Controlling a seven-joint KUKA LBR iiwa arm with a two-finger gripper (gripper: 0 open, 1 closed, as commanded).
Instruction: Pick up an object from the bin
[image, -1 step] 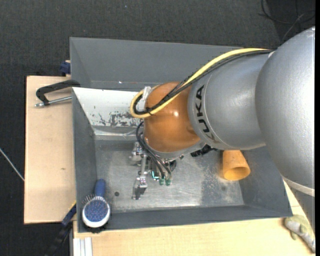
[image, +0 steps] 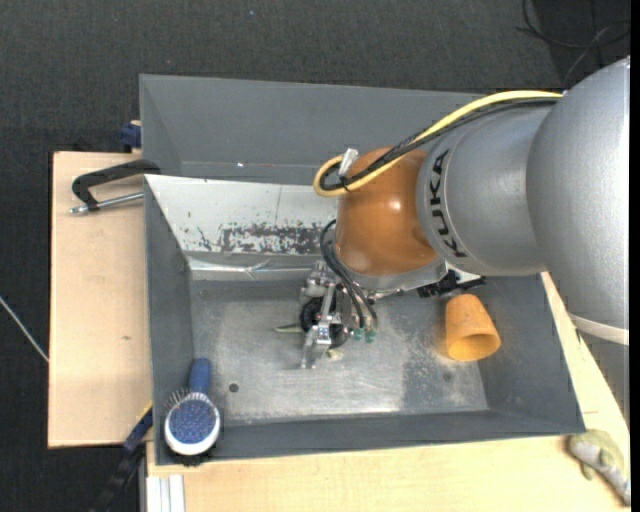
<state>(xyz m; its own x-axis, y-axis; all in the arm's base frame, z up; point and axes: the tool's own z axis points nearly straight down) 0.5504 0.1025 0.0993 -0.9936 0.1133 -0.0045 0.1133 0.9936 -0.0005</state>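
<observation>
From the overhead camera I saw the gripper (image: 318, 340) low over the middle of the bin (image: 250, 130) floor; whether it stood wide or narrow I could not tell. An orange cup (image: 470, 328) lay on its side well to the gripper's right, and a blue round brush (image: 192, 420) sat in the lower-left corner.

One camera looks down on the bin (image: 300, 125) from above, slightly aslant — arm (image: 560, 180) entering at right.
</observation>
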